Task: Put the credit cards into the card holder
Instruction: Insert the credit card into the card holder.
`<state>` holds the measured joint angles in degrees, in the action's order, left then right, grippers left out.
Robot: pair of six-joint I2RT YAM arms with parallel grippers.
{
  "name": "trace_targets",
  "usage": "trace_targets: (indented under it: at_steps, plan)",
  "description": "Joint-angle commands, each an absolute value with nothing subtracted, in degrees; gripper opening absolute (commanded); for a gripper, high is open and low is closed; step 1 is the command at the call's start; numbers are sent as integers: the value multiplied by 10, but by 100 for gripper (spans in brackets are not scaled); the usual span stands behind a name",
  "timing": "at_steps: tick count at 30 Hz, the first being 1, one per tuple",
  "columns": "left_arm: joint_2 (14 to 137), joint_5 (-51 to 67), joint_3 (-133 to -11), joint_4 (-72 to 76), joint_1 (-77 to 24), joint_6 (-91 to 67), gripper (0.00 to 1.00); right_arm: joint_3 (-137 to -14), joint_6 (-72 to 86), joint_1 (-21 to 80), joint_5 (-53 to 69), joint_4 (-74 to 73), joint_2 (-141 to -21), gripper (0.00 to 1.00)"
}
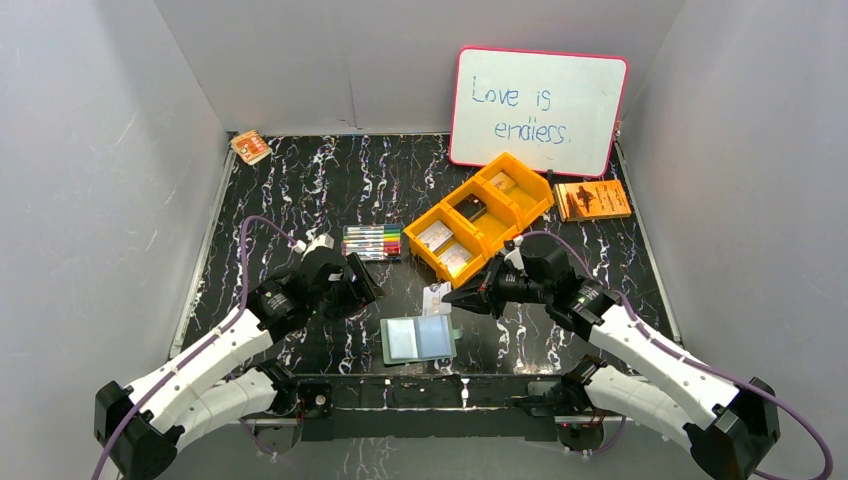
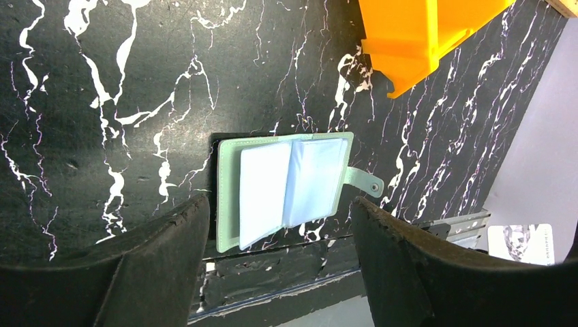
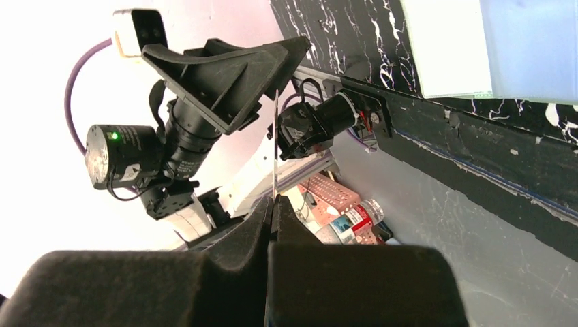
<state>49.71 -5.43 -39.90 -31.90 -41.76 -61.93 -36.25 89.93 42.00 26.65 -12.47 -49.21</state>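
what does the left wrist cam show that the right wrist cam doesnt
Only the left wrist: the orange bin corner, the snap tab, and the whole open card holder framed by the open left gripper.
Only the right wrist: the right gripper shut on a credit card seen edge-on, the left arm from outside, and a bottle below table level.
Both: the card holder on the black marbled table. The left wrist's pale card is probably that same card.

A black, white-veined table [image 1: 290,190] carries an open grey-green folding card holder [image 1: 418,340] at the middle of its near edge. A row of coloured markers [image 1: 372,242] lies at centre, with an orange three-compartment plastic bin [image 1: 538,208] to their right. An orange booklet [image 1: 592,200] lies by the right edge, and a small orange-and-white packet [image 1: 250,147] sits in the far-left corner.
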Motion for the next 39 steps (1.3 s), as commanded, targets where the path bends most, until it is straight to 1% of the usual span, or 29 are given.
trace_targets:
  at_steps: [1,6,8,10,12,14,16,18,22,25,31,39]
  plan:
    - [483,-69,-405,-335,-418,-631,73,-400,937,417,240,-152,-488,0]
    - [483,-67,-404,-334,-418,-629,73,-421,914,417,232,-161,-497,0]
    - [485,-64,-404,-334,-418,-626,73,-441,863,417,217,-181,-510,0]
    - [489,-57,-399,-328,-418,-621,73,-478,745,417,202,-212,-543,0]
    - [498,-29,-387,-312,-418,-609,74,-525,591,427,183,-271,-589,0]
    - [510,6,-372,-291,-418,-596,74,-554,476,454,120,-318,-616,0]
    - [521,41,-354,-271,-418,-586,74,-536,404,462,98,-307,-618,0]
    - [529,65,-334,-249,-418,-581,74,-498,363,463,127,-263,-614,0]
    - [550,85,-308,-211,-418,-583,72,-393,387,464,205,-125,-617,0]
    - [578,83,-309,-206,-418,-575,71,-358,401,466,231,-57,-644,0]
    - [623,67,-302,-210,-418,-563,68,-353,415,483,244,-6,-707,0]
    - [655,59,-280,-193,-418,-564,64,-336,436,489,237,41,-744,0]
